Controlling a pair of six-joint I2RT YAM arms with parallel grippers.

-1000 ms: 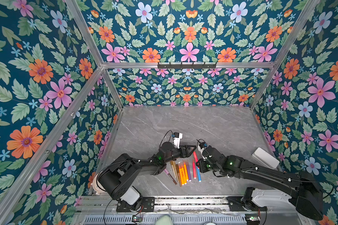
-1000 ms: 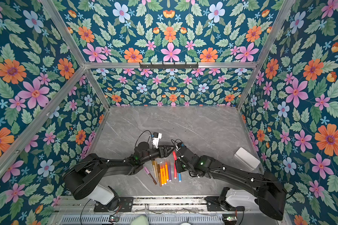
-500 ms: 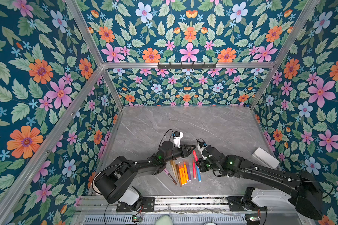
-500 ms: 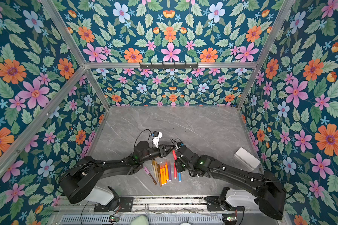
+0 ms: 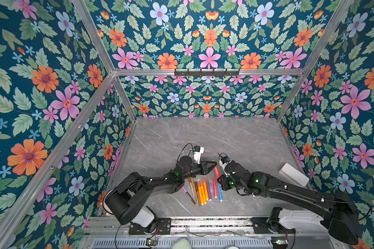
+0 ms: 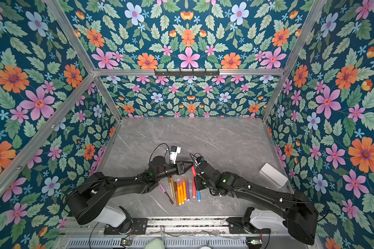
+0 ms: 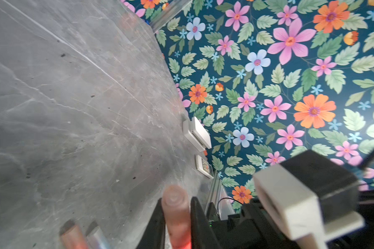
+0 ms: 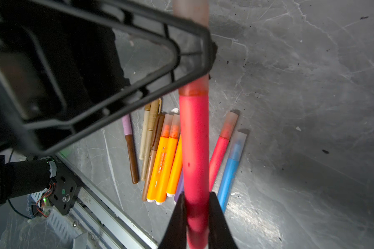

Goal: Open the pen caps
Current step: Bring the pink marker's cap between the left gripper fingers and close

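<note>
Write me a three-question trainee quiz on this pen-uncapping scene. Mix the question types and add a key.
1. True or false: the right end effector grips the held red pen by its barrel.
2. The left end effector is shut on that pen's: A) cap B) barrel C) nothing.
3. In both top views, what colour is the pen at the right end of the row lying on the table?
Key: 1 true. 2 A. 3 blue, the blue pen.
</note>
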